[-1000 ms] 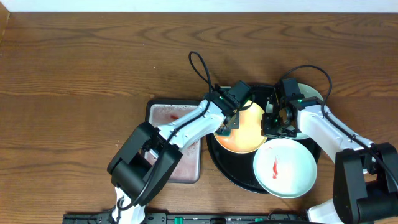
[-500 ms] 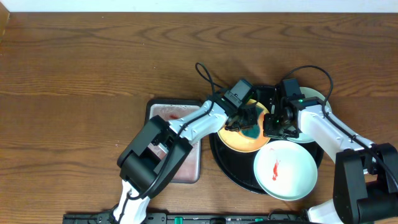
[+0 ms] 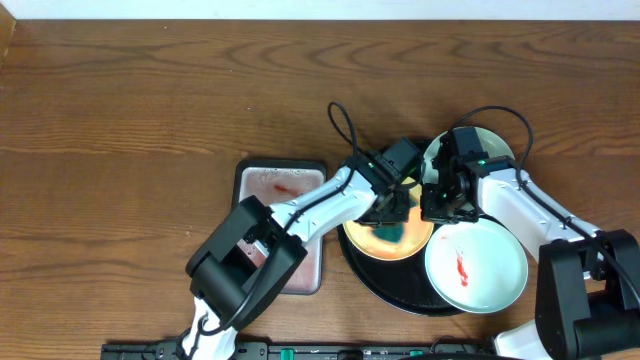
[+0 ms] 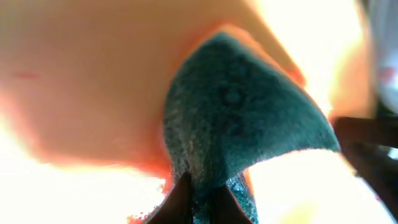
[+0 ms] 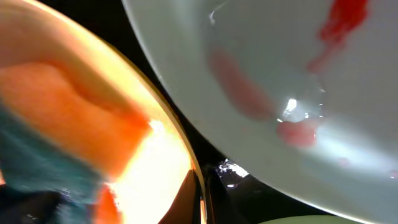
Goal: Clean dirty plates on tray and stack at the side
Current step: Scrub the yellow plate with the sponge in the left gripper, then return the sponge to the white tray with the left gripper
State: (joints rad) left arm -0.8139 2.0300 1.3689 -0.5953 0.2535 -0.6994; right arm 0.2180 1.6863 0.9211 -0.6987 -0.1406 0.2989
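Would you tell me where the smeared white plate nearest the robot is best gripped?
Probably by its thin rim on the robot's right, where the plate seems to overhang the black tray; approach from that side, since the yellow plate crowds the other.

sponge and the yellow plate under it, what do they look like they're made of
Sponge: looks like a soft teal foam or fibre pad. It is matte and fuzzy, with a nubbly surface that folds where it is pinched.
Yellow plate: probably plastic, smooth and glossy. It throws strong glare in the left wrist view, and its rim is thin.
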